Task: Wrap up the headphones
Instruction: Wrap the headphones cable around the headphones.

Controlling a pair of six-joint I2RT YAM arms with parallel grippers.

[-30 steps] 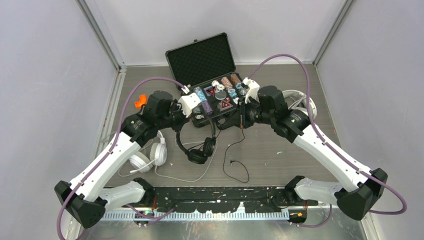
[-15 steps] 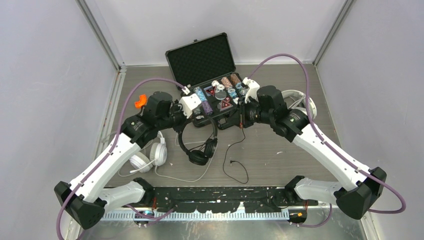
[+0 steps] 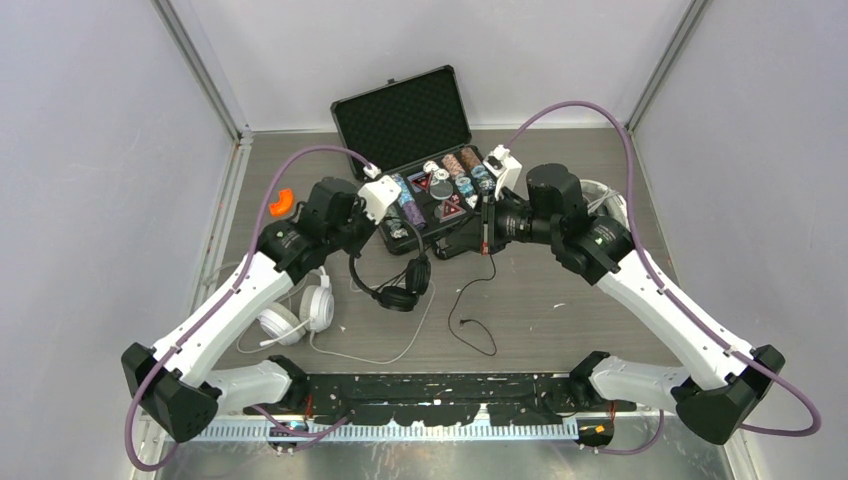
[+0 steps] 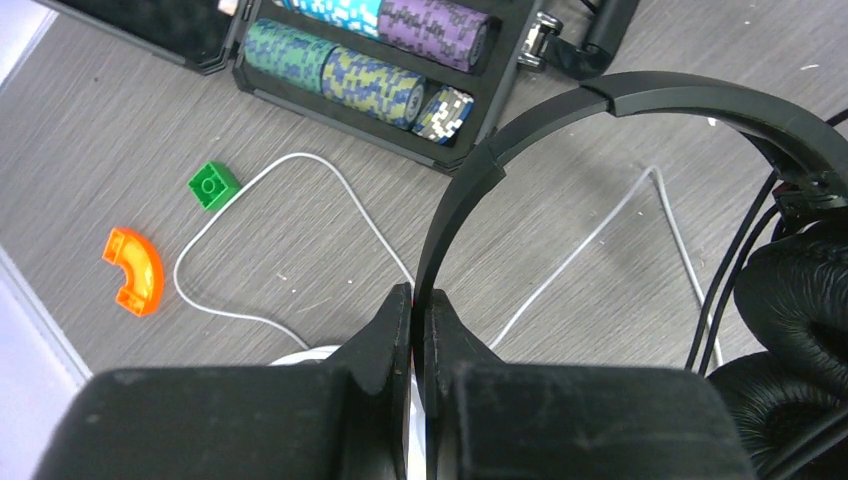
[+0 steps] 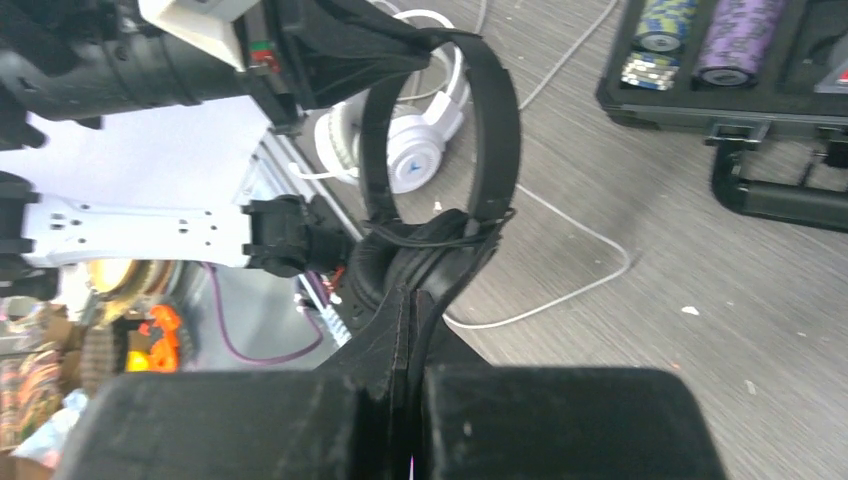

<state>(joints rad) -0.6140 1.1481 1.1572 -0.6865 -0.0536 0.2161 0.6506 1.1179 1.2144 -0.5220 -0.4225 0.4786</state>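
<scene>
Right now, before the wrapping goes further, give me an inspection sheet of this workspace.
Surface: grey wood-grain table, a few white specks.
Job's things: black headphones held up by the headband; white headphones lying at the left; third white pair mostly hidden behind the right arm.
Clutter: open poker chip case; orange curved piece; green block.
Hands: left hand shut on the black headband; right hand shut on the black cord.
Cables: black cord trails loose across the table; white cord lies on the table near the black headphones.
Surroundings: plain grey walls; assorted clutter beyond the table edge.
</scene>
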